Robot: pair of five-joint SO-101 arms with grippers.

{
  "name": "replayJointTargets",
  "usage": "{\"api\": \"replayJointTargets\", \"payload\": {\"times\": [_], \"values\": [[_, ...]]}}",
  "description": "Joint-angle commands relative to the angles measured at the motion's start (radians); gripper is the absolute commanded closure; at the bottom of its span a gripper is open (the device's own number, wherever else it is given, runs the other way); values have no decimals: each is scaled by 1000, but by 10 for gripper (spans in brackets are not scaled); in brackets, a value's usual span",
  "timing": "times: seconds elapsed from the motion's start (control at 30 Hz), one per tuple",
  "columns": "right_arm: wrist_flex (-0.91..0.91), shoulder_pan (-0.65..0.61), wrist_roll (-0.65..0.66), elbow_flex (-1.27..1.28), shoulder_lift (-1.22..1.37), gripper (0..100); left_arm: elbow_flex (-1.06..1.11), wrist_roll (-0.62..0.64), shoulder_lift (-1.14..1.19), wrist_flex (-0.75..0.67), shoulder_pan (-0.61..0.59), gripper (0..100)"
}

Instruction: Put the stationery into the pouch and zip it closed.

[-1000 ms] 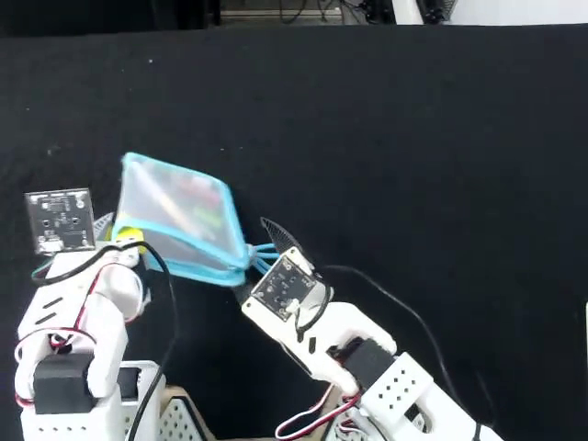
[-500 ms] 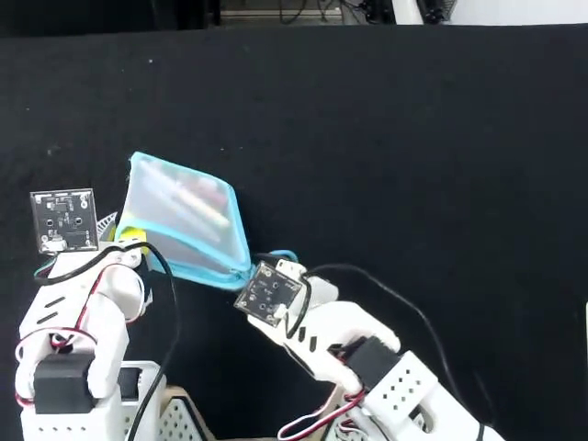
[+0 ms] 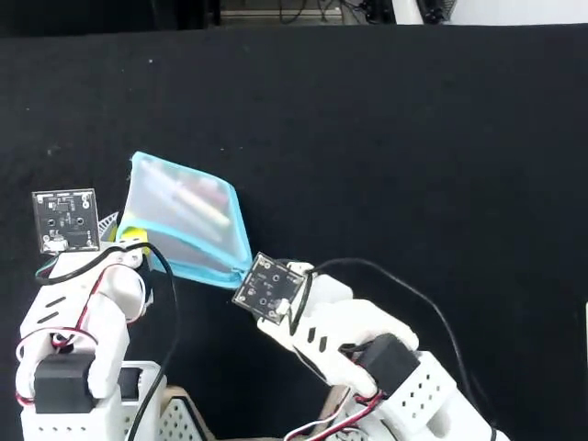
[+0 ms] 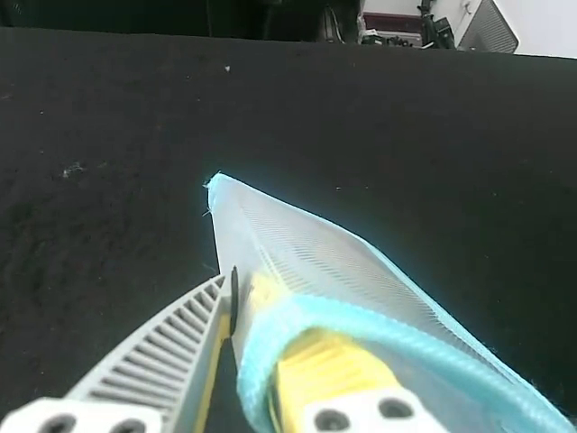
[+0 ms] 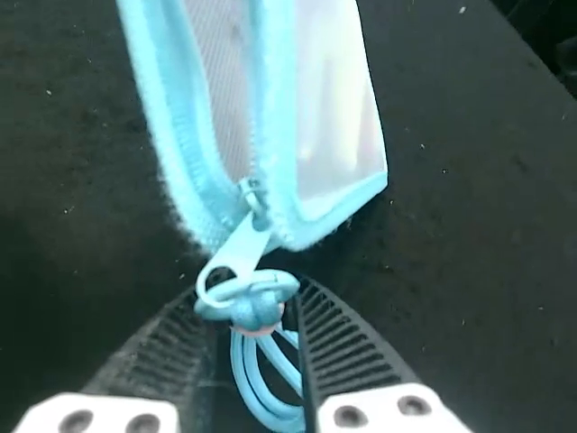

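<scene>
A translucent pouch (image 3: 184, 216) with light blue trim lies at the table's left, coloured stationery (image 3: 197, 207) showing faintly through its mesh. My left gripper (image 3: 124, 237) is at its near-left corner, shut on the blue edge (image 4: 297, 316), which lies over the yellow finger (image 4: 325, 379). At the near-right corner, my right gripper (image 3: 250, 268) is shut on the zipper's blue cord (image 5: 261, 370). The pull tab (image 5: 236, 257) hangs from the slider (image 5: 251, 194) close to the pouch's (image 5: 306, 117) corner, just ahead of the right gripper (image 5: 270, 302).
Black cloth (image 3: 413, 138) covers the whole table, with open room to the right and behind the pouch. Both arm bases crowd the near edge. Cables and equipment lie beyond the far edge (image 3: 303, 14).
The right gripper has closed on the zipper cord and drawn back toward the near edge. The pouch's right corner stayed about where it was. The left arm has hardly moved.
</scene>
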Motion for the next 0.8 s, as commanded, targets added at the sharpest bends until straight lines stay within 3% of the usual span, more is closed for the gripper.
{"api": "replayJointTargets", "payload": {"times": [0.0,0.27,0.4,0.57,0.77], "values": [[12,-14,6,-76,-28,988,-4,5,-18,-6,13,970],[100,-15,-5,-22,-311,987,-2,5,-17,-23,15,970],[-29,-23,-69,122,-398,987,12,5,-23,-28,15,970],[-219,-149,-97,272,-409,987,16,5,-18,-28,16,970],[-130,-150,-92,191,-415,986,18,5,-23,-28,10,970]]}}
